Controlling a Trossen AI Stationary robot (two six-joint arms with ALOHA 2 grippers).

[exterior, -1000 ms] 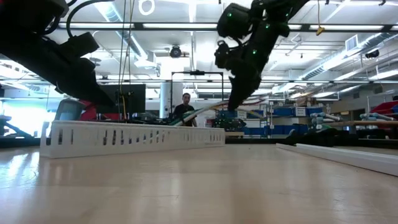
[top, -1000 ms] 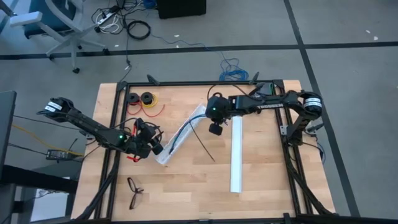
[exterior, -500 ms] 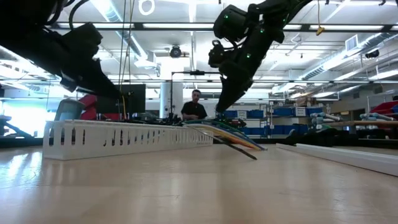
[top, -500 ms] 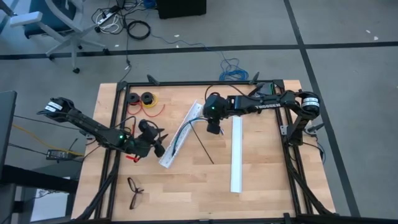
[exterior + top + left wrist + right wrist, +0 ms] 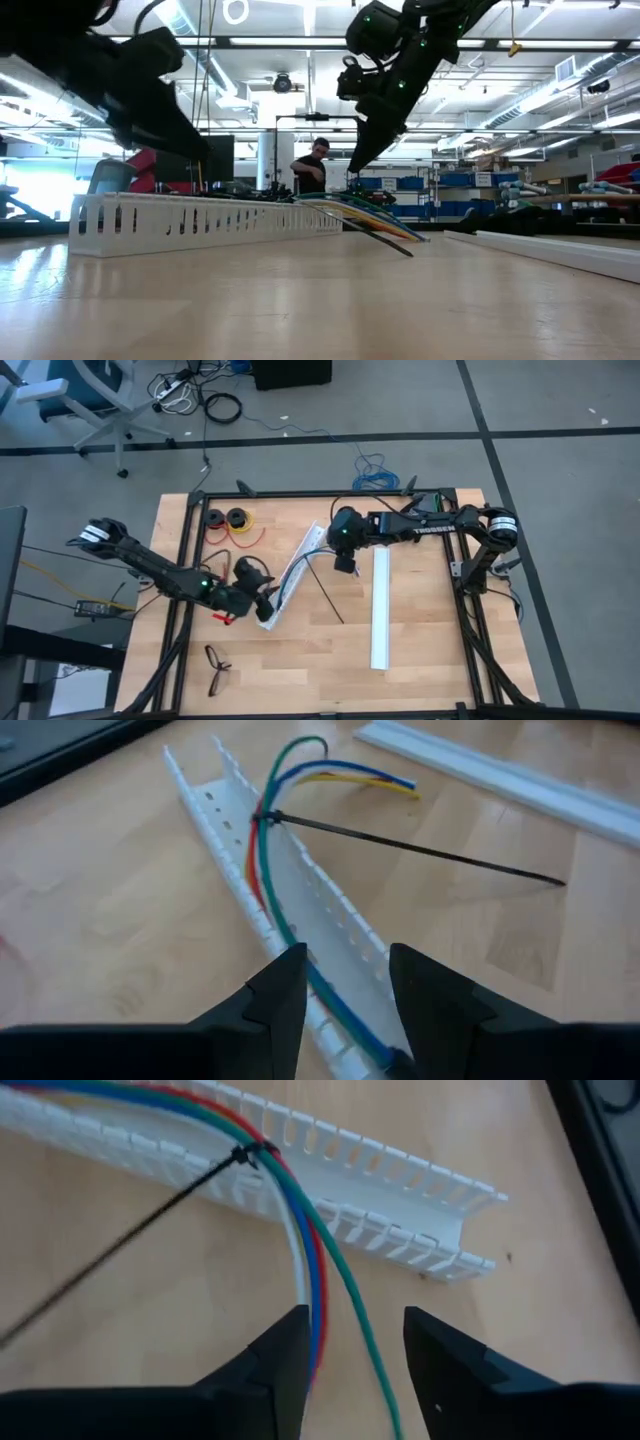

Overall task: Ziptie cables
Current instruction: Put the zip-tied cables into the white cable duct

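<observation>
I am seeing the bundle of thin blue, green, red and yellow cables (image 5: 268, 880) lying along the white slotted plastic rail (image 5: 300, 910), the thin black ziptie (image 5: 410, 846) already looped round them, its tail running out sideways. My left gripper (image 5: 342, 988) is hanging partly open and empty over the rail's near end; my right gripper (image 5: 353, 1362) is hovering likewise above the loose ends, nearer the loop.

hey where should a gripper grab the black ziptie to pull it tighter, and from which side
Probably the free tail of the ziptie, a little out from its head. The head is looped tight around the cables inside the slotted white rail, so there's little room there. The tail runs straight out over bare table, clear of the rail. Come from above with fingers across the strip.
</observation>
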